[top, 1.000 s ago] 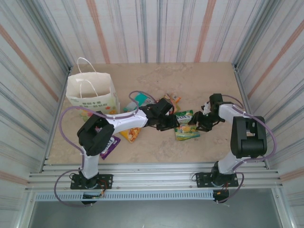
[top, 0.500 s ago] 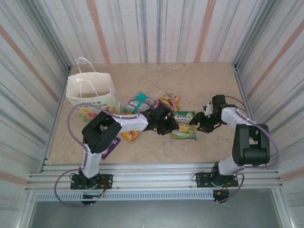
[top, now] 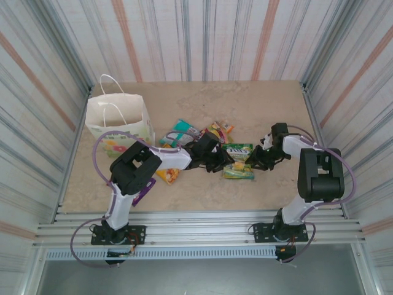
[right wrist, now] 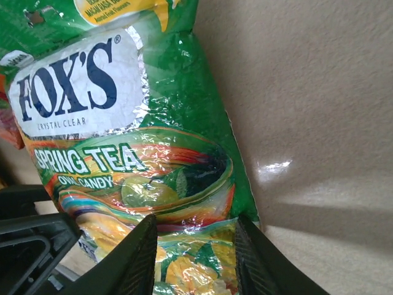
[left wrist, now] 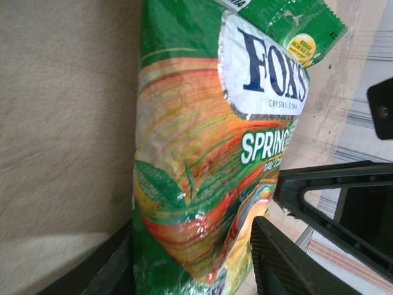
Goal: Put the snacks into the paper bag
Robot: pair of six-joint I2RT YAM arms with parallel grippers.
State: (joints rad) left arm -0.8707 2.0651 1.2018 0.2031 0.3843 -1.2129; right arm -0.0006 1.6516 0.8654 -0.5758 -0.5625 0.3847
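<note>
Corrugated striped walls (top: 202, 37) enclose a beige stone-patterned surface (top: 270, 117). We find the white paper carrier bag with loop handles (top: 120, 120) standing upright, top open, at the far left corner of the surface. The flat shiny green packet (top: 238, 162), printed FOX'S SPRING TEA, sits at mid-surface between the two tools, well apart from the bag.

Left tool (top: 222, 161): it meets the green packet from the left. On the left wrist view its two black fingers (left wrist: 288, 264) stand part-way apart about the near part of the packet. We therefore read this tool as closing on the green packet.

Right tool (top: 254, 161): it meets the same packet from the right. On the right wrist view its fingers (right wrist: 132, 258) stand part-way apart over the printed face, and foil shows both between and outside them. We cannot tell whether they clamp it.

Other snacks lie on the surface outside the bag:
- a teal packet (top: 182, 128) and a cluster of red and orange packets (top: 220, 129) just beyond the left tool;
- a yellow-orange packet (top: 169, 176) beside the left arm (top: 169, 157);
- a purple packet (top: 143, 188) partly under that arm.
</note>
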